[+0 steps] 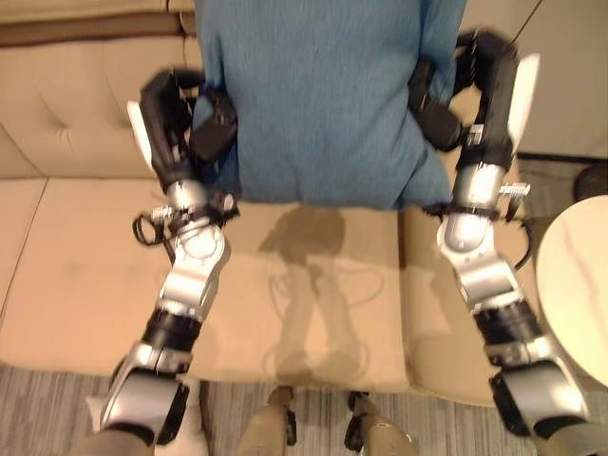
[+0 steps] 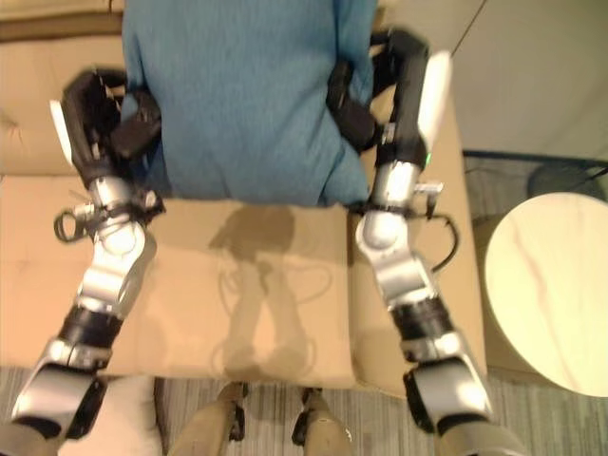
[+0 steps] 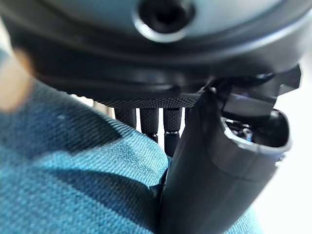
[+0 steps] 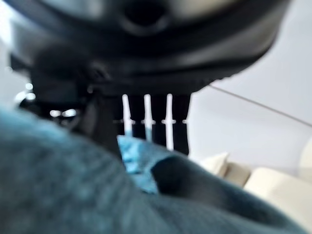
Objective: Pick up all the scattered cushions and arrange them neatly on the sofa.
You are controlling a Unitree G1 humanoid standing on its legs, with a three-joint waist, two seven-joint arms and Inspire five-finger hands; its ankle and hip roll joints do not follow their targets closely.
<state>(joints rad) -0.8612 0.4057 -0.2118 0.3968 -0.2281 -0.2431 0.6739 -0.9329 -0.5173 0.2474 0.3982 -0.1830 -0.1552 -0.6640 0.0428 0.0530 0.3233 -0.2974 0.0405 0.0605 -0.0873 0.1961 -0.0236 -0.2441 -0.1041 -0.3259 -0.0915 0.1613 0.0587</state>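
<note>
Fingers (image 3: 148,124) of the left hand (image 1: 176,123) and right hand (image 1: 475,90) grasp the blue cushion (image 1: 323,95) at its 9 and 3 o'clock edges, above the sofa (image 1: 85,266). You should lower it evenly against the backrest at 12 o'clock.

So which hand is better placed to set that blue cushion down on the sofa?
Neither alone: the left hand and right hand clamp opposite sides of the blue cushion above the sofa.
</note>
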